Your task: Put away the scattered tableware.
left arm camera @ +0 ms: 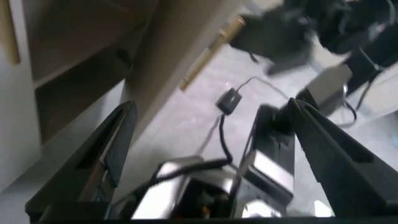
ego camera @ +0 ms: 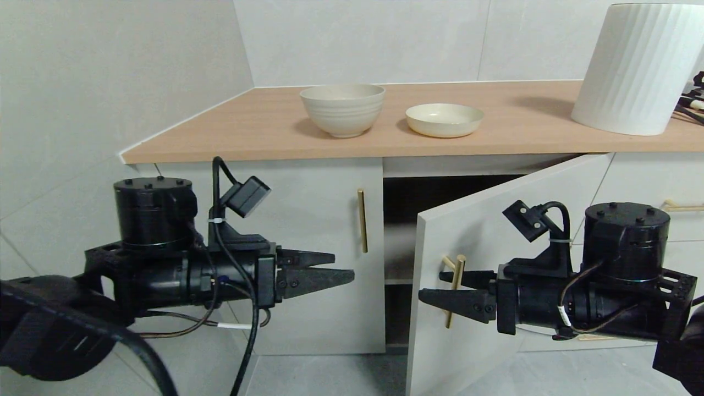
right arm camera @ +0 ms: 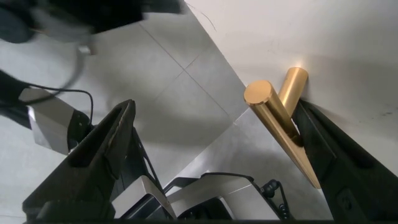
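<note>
A wooden counter (ego camera: 264, 129) runs across the head view above pale cabinets. On it, near twelve o'clock, stands a deep cream bowl (ego camera: 342, 109). Just to its three o'clock side, apart from it, sits a shallow cream dish (ego camera: 444, 119). Both are upright. At two o'clock on the same counter stands a tall ribbed white cylinder (ego camera: 638, 69).

Below the counter, the closed door (ego camera: 308, 253) carries a vertical brass bar (ego camera: 361, 220). The open door (ego camera: 473, 231) next to it swings towards the camera and shows a dark cabinet interior.

The left gripper (ego camera: 344, 266) hangs at eight o'clock, level with the lower cabinet and pointing towards the middle. Side-on, its claw shows only a narrow gap. Its own wrist camera shows the left gripper (left arm camera: 210, 109) spread wide with nothing between the fingers. Beyond them are the door's edge, a cabinet shelf (left arm camera: 68, 68) and grey floor.

The right gripper (ego camera: 430, 287) sits at four o'clock, at the open door's brass handle (ego camera: 455, 286). From the head view, the handle crosses between its fingers. The right wrist camera shows more: the right gripper (right arm camera: 211, 112) is wide open, and the handle (right arm camera: 280, 118) lies between the fingers, close against one of them and not clamped.
</note>
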Available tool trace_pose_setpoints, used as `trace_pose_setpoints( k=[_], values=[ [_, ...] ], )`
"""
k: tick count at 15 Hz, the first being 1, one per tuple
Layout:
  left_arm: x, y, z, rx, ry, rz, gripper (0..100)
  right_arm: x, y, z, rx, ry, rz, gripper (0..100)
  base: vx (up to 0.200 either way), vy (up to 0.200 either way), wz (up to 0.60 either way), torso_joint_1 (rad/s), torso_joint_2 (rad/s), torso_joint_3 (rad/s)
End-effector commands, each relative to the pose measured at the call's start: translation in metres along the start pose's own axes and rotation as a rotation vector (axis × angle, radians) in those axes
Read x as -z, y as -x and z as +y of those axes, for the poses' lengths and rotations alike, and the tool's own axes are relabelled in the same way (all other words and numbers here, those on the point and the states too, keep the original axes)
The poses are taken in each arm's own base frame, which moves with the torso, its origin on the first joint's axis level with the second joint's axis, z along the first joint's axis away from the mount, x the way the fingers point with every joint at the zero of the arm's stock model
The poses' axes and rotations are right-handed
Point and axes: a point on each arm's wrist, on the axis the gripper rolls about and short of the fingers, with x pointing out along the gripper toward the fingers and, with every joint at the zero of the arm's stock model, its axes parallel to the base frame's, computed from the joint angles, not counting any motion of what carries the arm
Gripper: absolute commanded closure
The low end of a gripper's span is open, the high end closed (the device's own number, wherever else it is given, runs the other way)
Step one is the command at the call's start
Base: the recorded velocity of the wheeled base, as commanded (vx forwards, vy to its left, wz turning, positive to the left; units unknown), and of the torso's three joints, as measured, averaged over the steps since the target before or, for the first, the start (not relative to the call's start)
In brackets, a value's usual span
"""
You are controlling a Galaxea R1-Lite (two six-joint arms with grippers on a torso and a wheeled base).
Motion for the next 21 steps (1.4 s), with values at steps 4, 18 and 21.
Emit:
trace_pose_setpoints(
  k=[4, 18, 21],
  values=[
    [0.039, -0.063, 0.030, -0.052, 0.069, 0.008, 0, 0.005, -0.005, -0.004, 0.005, -0.011, 0.023, 0, 0.000, 0.000, 0.00, 0.000, 0.00, 0.000],
    [0.043, -0.086, 0.019, -0.149, -0.062, -0.161, 100, 0.008, -0.007, -0.003, -0.003, -0.012, 0.035, 0, 0.000, 0.000, 0.00, 0.000, 0.00, 0.000],
    [0.037, -0.080, 0.016, -0.152, -0.072, -0.181, 100, 0.008, -0.007, -0.003, -0.002, -0.013, 0.036, 0, 0.000, 0.000, 0.00, 0.000, 0.00, 0.000]
  ],
)
